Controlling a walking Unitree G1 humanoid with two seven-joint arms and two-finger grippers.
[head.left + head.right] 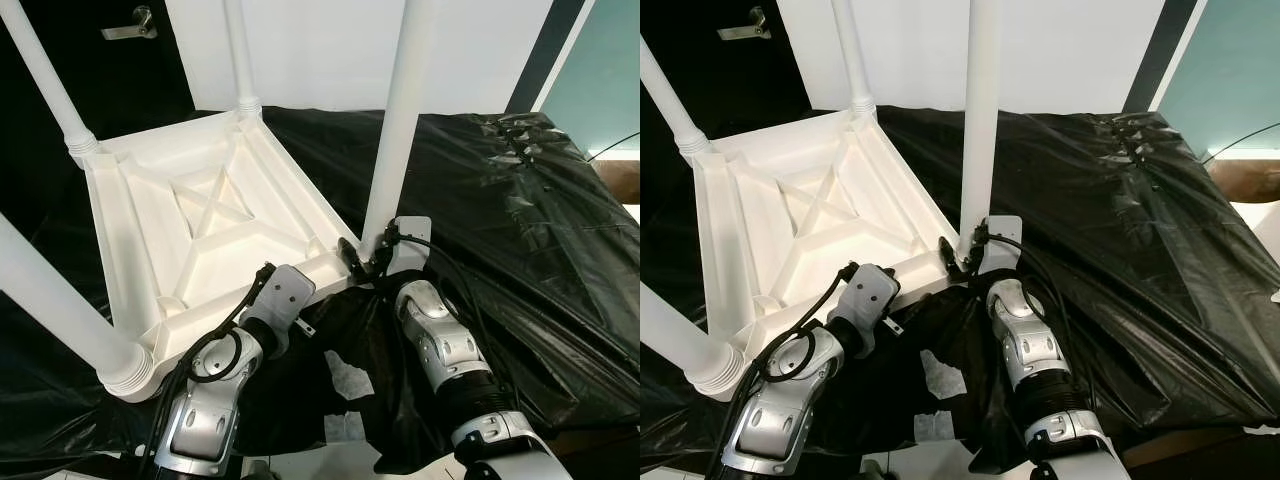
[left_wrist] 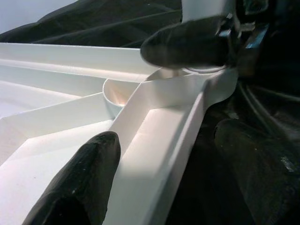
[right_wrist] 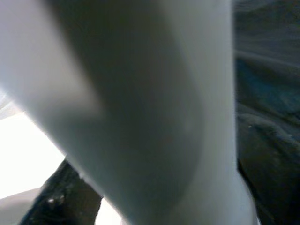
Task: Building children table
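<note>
Silver arms reach from below onto the upturned white table (image 1: 200,215) lying on black plastic sheeting (image 1: 500,220). Its near rim sits between the left gripper (image 2: 154,140) fingers, parted. Right gripper (image 1: 368,258) clamps the fourth leg (image 1: 400,120) at its base — stiff, light, slippery plastic; grip low.

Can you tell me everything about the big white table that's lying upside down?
The white plastic children's table lies upside down on black plastic sheeting, its ribbed underside showing an X-shaped brace. Four round white legs stand up from its corners, three with ridged screw collars at their bases. The right hand is closed around the base of the near right leg at its corner socket. The left hand straddles the table's near rim, one finger inside and one outside.
</note>
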